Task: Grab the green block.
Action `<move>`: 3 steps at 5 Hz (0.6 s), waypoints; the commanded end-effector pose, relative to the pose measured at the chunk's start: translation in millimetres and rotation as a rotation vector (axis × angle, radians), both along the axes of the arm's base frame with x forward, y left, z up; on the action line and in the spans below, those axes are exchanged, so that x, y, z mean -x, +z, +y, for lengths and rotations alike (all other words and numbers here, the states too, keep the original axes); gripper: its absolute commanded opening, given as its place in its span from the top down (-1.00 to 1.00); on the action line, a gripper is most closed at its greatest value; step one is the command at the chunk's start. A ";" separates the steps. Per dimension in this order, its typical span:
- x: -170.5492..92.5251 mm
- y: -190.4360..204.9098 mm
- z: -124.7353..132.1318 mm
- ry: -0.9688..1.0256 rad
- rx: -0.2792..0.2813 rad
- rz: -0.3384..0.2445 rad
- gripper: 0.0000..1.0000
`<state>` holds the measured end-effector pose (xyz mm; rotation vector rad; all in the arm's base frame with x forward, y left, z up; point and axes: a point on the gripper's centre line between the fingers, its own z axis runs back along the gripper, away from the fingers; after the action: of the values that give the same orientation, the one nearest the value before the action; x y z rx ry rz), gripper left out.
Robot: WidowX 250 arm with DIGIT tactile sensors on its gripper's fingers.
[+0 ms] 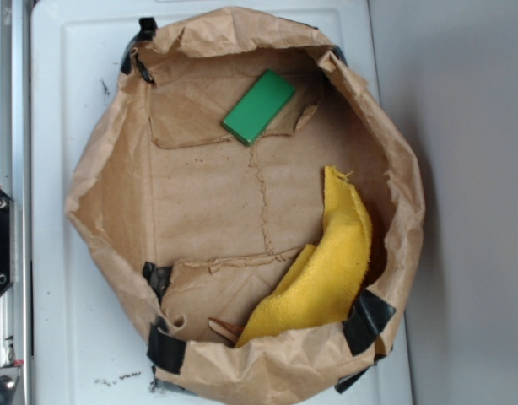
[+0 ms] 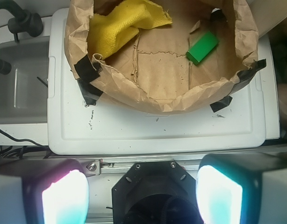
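The green block (image 1: 259,106) lies flat on the paper floor of a brown paper-lined basin (image 1: 99,177), in the upper centre of the exterior frame and in the upper right of the wrist frame. It sits at an angle, its long axis running diagonally, with a torn paper flap just beside its lower end. Nothing rests on it and its top face is fully exposed.

A yellow cloth (image 1: 331,270) is bunched against the basin wall at the lower right of the exterior frame, well apart from the block. Black tape patches (image 1: 369,321) hold the paper rim in place. The basin stands on a white plastic lid (image 1: 65,337).

The gripper (image 2: 142,196) shows only in the wrist view, at the bottom edge of the frame, outside the basin and well short of the block. Its two fingers (image 2: 65,198) stand wide apart with nothing between them.

Assessment: the approach has not begun in earnest; the task is at its opening stage. To do the step well, the gripper should travel over the near paper rim with clearance, centre above the block, and rotate so the fingers close across the block's short dimension. Descent should be vertical. Risks noted: catching the crumpled rim or the torn flap, or the thin block slipping on a shallow grip.
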<state>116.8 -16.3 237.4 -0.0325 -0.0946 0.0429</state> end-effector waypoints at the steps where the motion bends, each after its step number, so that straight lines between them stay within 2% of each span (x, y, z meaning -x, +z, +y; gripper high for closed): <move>1: 0.0 0.0 0.0 0.000 0.000 0.000 -1.00; 2: -50.0 -6.5 34.2 0.108 0.079 -0.032 -1.00; 3: -96.7 -32.0 57.4 0.200 0.084 -0.033 -1.00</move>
<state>212.4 34.3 194.3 -0.1070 -0.0781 0.2289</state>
